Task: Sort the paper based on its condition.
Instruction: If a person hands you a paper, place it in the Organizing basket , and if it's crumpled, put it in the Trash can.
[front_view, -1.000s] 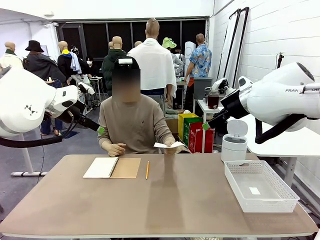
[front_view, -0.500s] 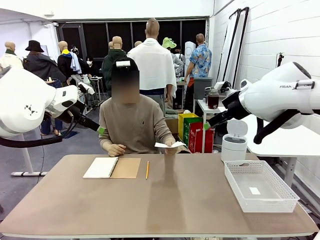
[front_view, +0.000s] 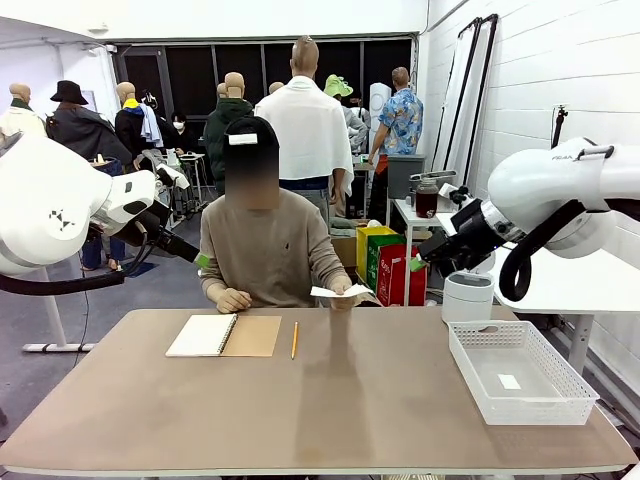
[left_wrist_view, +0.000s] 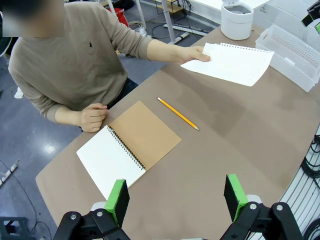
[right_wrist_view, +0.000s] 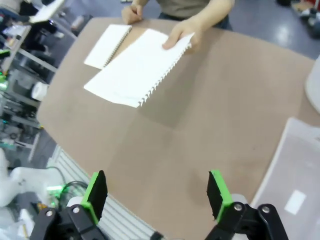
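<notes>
One thin white paper sheet (left_wrist_view: 230, 62) is held by a person's hand (left_wrist_view: 197, 53) well beyond the spread, empty fingers (left_wrist_view: 118, 200) of the left gripper (left_wrist_view: 176, 197) and right gripper (right_wrist_view: 157, 192).

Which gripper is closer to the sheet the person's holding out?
Right, it seems. The right gripper hangs just to the right of the sheet and slightly higher, jaws open. The left gripper is farther off to the left, past the notebook.

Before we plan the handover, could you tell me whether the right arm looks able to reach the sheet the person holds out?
Probably yes: the person's hand holds the paper out over the table, and nothing stands between it and the open right end effector, which faces it from above.
</notes>
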